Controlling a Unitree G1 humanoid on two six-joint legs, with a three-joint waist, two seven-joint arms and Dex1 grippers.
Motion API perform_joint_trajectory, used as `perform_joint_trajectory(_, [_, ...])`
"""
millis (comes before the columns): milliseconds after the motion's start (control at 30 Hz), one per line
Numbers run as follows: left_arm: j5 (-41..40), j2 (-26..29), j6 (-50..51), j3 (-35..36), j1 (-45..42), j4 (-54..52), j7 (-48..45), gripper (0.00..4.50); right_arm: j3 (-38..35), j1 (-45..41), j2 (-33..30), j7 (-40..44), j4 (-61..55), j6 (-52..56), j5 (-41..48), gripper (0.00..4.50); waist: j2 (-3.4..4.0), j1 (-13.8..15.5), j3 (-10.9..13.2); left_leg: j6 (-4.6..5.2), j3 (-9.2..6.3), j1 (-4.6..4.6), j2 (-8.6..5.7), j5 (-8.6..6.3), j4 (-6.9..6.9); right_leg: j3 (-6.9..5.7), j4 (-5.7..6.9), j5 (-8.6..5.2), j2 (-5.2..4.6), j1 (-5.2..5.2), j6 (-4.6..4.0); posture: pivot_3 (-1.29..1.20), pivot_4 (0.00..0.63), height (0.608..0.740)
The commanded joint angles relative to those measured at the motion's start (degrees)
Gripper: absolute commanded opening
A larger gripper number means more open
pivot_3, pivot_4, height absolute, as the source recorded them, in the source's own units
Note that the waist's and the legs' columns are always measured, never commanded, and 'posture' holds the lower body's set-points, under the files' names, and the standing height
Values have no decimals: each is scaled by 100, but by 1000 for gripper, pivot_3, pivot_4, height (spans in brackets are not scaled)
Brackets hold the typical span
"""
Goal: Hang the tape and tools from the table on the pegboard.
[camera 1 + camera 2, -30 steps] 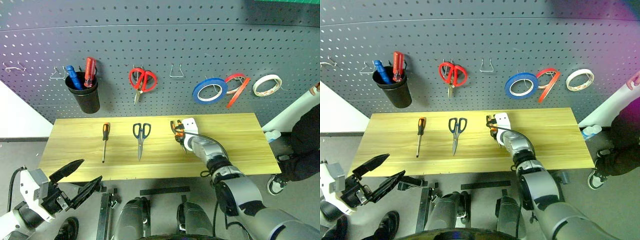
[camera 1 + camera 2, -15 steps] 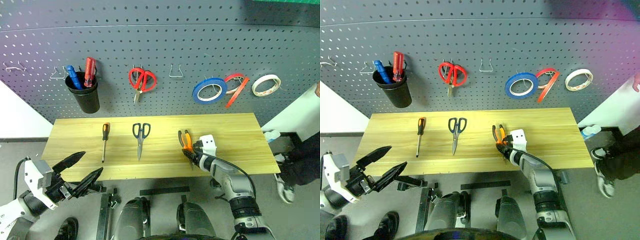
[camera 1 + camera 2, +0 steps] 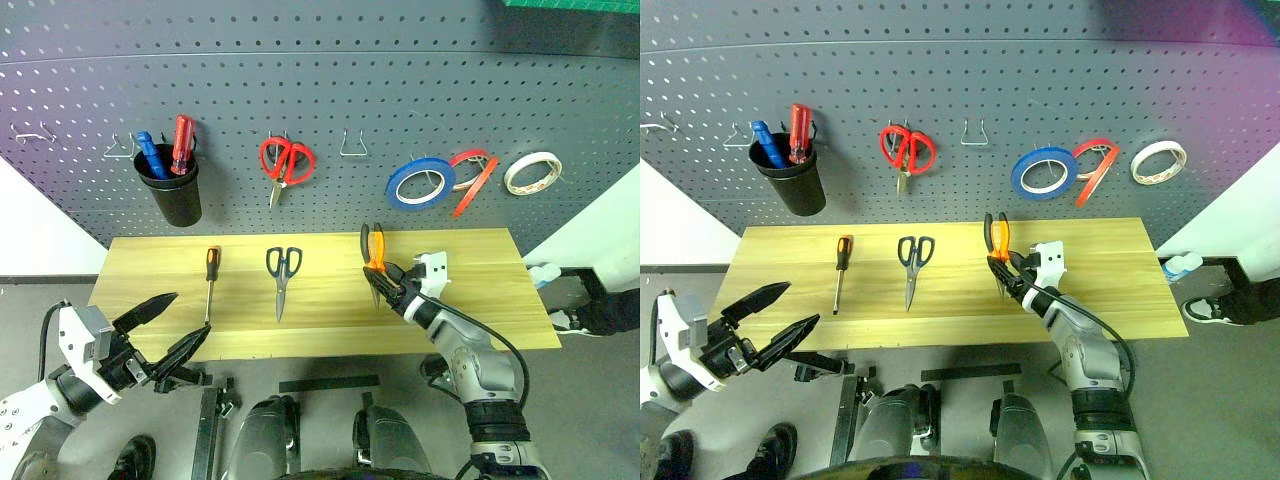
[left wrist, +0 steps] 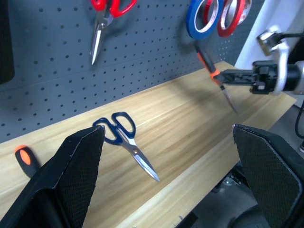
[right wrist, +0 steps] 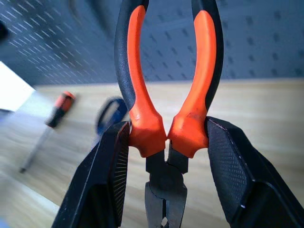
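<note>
A: Watching the pliers [image 3: 372, 250]: standing nearly upright, orange handles up, nose down, hanging clear above the table [image 3: 480, 300], right of its middle.

B: Being pinched by the right gripper [image 3: 390, 288], both black fingers pressing the handles just above the joint.

A: Looking up and back from there, and spotting an empty hook [image 3: 352, 143] on the pegboard [image 3: 320, 80], almost straight above the handles, between the red-handled scissors [image 3: 285, 160] and the blue roll [image 3: 418, 181].

B: Judging the gap between the handles as the part to go over that hook, so probably needing a rise and a reach toward the board, long axis staying upright.

A: Checking the left gripper [image 3: 190, 314]: spread wide, carrying nothing, hovering high at the table's front left edge, well apart from the pliers.

B: Sitting nearer the screwdriver [image 3: 209, 280] and the black-handled scissors [image 3: 281, 275], both lying front to back on the wood.
</note>
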Motion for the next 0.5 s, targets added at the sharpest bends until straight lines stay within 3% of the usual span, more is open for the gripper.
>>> perform_joint_trajectory(33, [16, 56, -45, 3, -86, 36, -14, 4500, 89, 16, -67, 338, -450, -453, 142, 2086, -11, -12, -39, 0, 0, 2, 0, 0, 0, 0, 0, 0, 0, 2, 0, 112, 68, 740])
perform_joint_trajectory(500, [199, 85, -186, -197, -855, 644, -104, 4500, 164, -943, 48, 288, -559, -896, 235, 2086, -19, -257, -340, -5, -5, 7, 1, 4, 42, -2, 54, 0, 1, 6, 0, 79, 0, 740])
